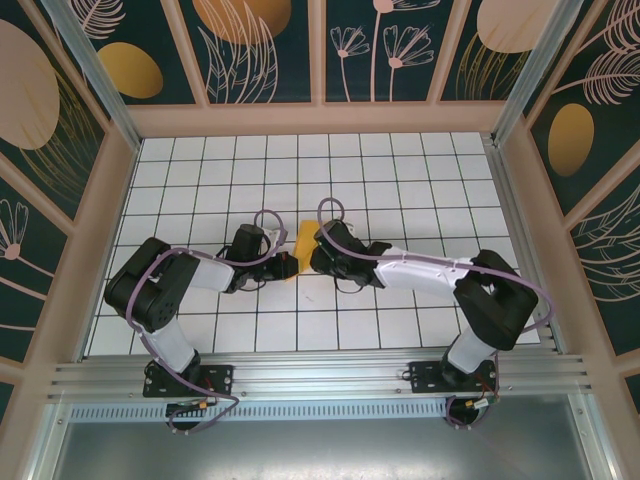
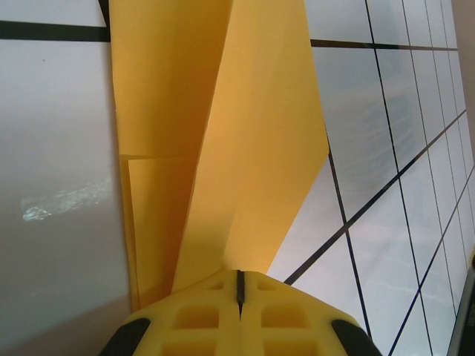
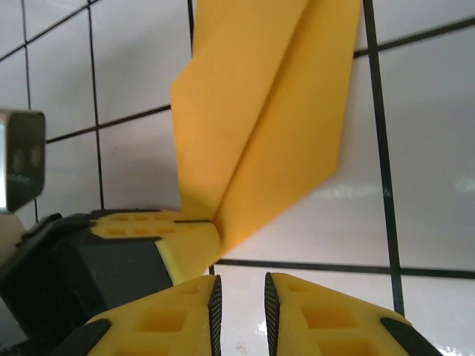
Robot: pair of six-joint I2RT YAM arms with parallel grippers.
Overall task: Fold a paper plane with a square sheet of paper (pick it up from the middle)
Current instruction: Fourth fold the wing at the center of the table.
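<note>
The white tiled table [image 1: 200, 330] carries both arms, which reach inward and meet near its middle. The left arm [image 1: 160, 290] comes in from the left and the right arm [image 1: 480, 290] from the right.

Between the two wrists sits the paper [image 1: 303, 240], folded into a narrow orange-yellow shape. From above, its long axis runs roughly from the near side toward the far side of the table. In the left wrist view it stretches straight away from the fingers, with a long crease running up its length and a blunt corner jutting to the right. Its far end is cut off by the frame edge, so which end is the point cannot be told. In the right wrist view the same crease runs on a slant, up and to the right.

The left gripper [image 2: 239, 285] is pinched tight on the near end of the paper, its fingers pressed together with the sheet between them.

The right gripper [image 3: 239, 285] has its fingers only a narrow gap apart, with bare tile showing between them. It holds nothing, and the paper's lower edge lies just beyond its fingertips.
</note>
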